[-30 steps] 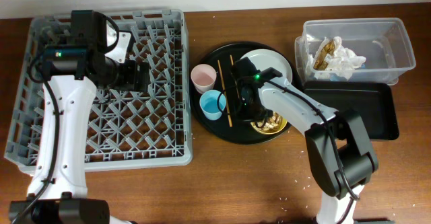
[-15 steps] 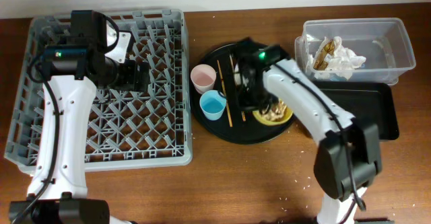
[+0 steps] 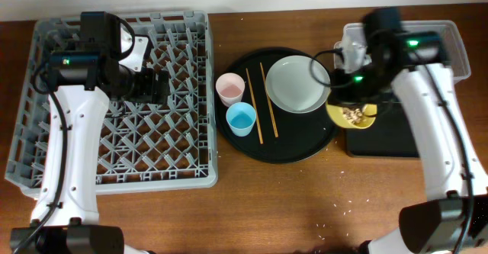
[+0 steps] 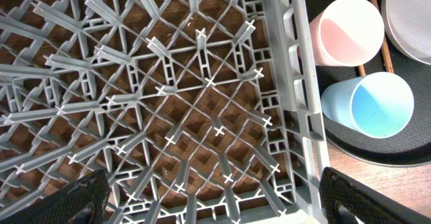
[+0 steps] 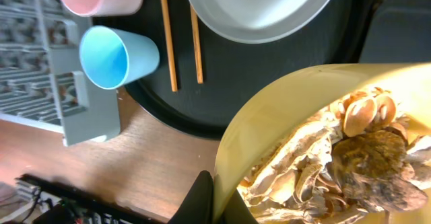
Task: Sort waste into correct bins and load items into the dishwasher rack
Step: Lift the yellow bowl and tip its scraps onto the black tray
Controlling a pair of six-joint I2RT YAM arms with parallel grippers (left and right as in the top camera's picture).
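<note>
A: What is the yellow bowl [image 5: 269, 126] like?

B: Smooth, glossy and round. It is heaped with tan food scraps [image 5: 350, 163], flaky and shell-like. The wrist view cuts off its right and near parts.

A: What holds it?

B: The right gripper [image 5: 219, 204] is pinched on its rim, one dark finger outside the wall. From overhead the bowl is over the left end of the shallow black tray [image 3: 381, 141], just right of the round black tray [image 3: 278, 153].

A: Anything hidden?

B: The right arm covers much of the clear tub [image 3: 460, 59], but earlier views show crumpled white paper and tan scraps in it.

A: And the other hand?

B: The left gripper [image 3: 165, 86] is spread wide and empty over the grey lattice dishwasher rack [image 3: 191, 162]. The round tray carries a pale grey plate [image 3: 297, 85], a pink cup [image 3: 229, 88], a blue cup [image 3: 241, 119] and two thin wooden chopsticks [image 3: 254, 109].
</note>
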